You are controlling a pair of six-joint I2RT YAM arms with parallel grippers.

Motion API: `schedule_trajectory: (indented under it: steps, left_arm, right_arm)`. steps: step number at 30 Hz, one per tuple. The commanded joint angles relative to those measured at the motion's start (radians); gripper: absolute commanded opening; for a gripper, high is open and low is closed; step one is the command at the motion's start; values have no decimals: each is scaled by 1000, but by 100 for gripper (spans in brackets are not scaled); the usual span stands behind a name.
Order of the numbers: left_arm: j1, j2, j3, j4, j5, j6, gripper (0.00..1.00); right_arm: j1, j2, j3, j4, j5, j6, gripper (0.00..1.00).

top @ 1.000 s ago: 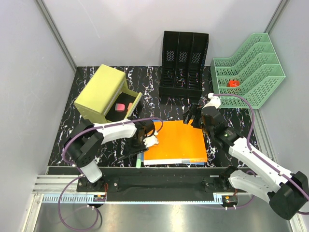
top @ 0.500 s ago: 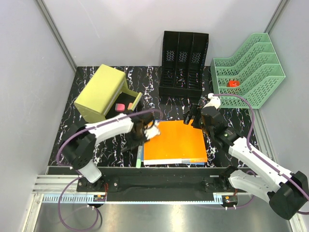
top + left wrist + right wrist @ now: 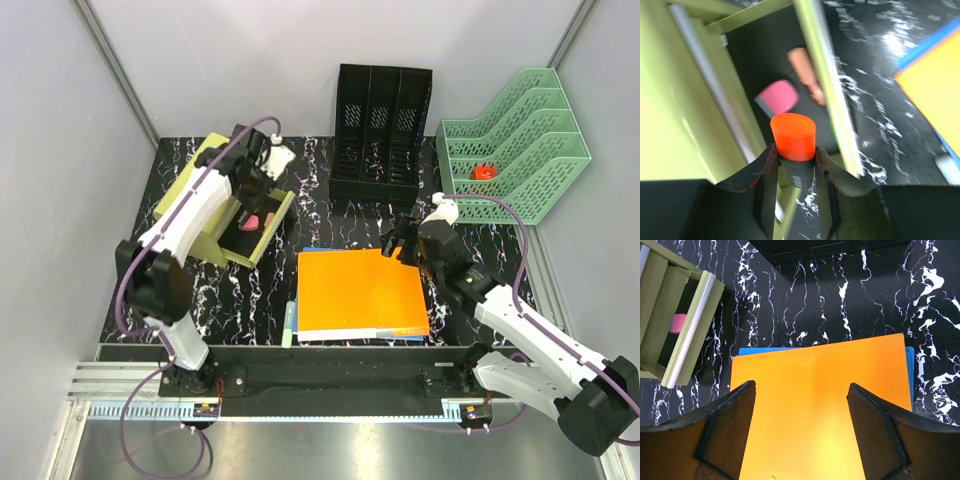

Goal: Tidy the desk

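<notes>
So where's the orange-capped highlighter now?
Left wrist view: the orange-capped highlighter is clamped in the left gripper, over the yellow-green box's open drawer, far left of the desk.

The claw (image 3: 794, 154) pinches an orange-capped marker (image 3: 793, 136) over a drawer (image 3: 823, 86).

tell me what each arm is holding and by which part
The left jaws clamp an orange-capped marker by its dark barrel, just below the cap, above the open drawer. The right jaws stand open over the orange folder, holding nothing.
</notes>
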Motion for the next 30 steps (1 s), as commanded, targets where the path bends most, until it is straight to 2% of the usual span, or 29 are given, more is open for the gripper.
schedule_trajectory:
  steps: [1, 10, 11, 12, 14, 16, 18, 20, 24, 27, 30]
  left_arm:
    - [72, 128, 113, -7, 47, -46, 0]
    - [89, 211, 152, 30, 68, -77, 0]
    - [89, 217, 152, 30, 65, -80, 2]
    - [89, 223, 153, 34, 63, -81, 7]
    - [89, 234, 152, 37, 62, -89, 42]
    - [89, 226, 146, 37, 63, -92, 57]
    - [87, 212, 127, 37, 68, -89, 62]
    - [86, 177, 111, 37, 77, -89, 81]
    - [60, 35, -1, 17, 112, -61, 82]
    - [-31, -111, -142, -33, 149, -14, 82]
    - [-167, -235, -295, -81, 142, -14, 83]
  right_arm:
    - [-7, -27, 13, 13, 20, 6, 82]
    - [-7, -19, 32, 7, 17, 5, 81]
    - [-7, -18, 33, 7, 17, 6, 81]
    - [-7, -15, 35, 7, 17, 6, 82]
    - [-8, -12, 38, 7, 17, 6, 81]
    - [-7, -7, 42, 7, 17, 3, 81]
    - [-7, -5, 44, 3, 20, 3, 82]
    - [-7, -7, 41, 2, 23, -1, 82]
    - [-7, -5, 36, 2, 29, -1, 82]
    - [-7, -4, 33, 3, 35, -4, 82]
    - [-8, 4, 33, 3, 39, -6, 82]
